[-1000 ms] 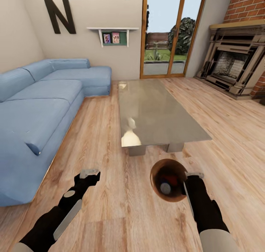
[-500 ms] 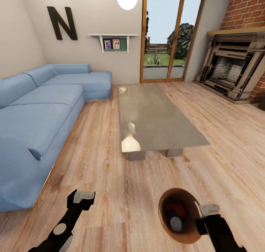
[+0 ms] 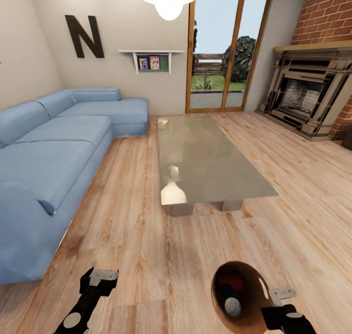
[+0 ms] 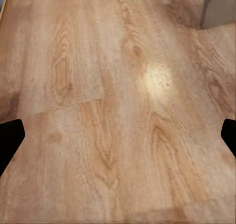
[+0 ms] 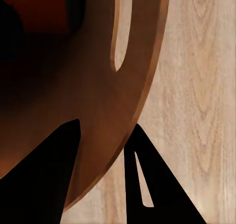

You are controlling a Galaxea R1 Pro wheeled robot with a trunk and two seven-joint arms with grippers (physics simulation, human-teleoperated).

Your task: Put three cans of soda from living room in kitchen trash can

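Head view: we're in the living room, and the glass-topped low table (image 3: 205, 160) sits dead centre on the wood-plank floor (image 3: 146, 256). Just this side of the table, the right gripper (image 3: 276, 302) carries the copper trash can (image 3: 238, 291), tipped so its mouth faces the camera; cans of soda (image 3: 230, 295) lie inside, one silvery top showing. The left gripper (image 3: 101, 278) hangs nearer the blue sofa (image 3: 54, 153), carrying nothing.

Left wrist view: bare planks, dark fingertips (image 4: 11, 138) far apart at the edges, jaws spread wide.

Right wrist view: the dark fingers (image 5: 147, 184) pinch the bin's rim (image 5: 142, 86) from either side.
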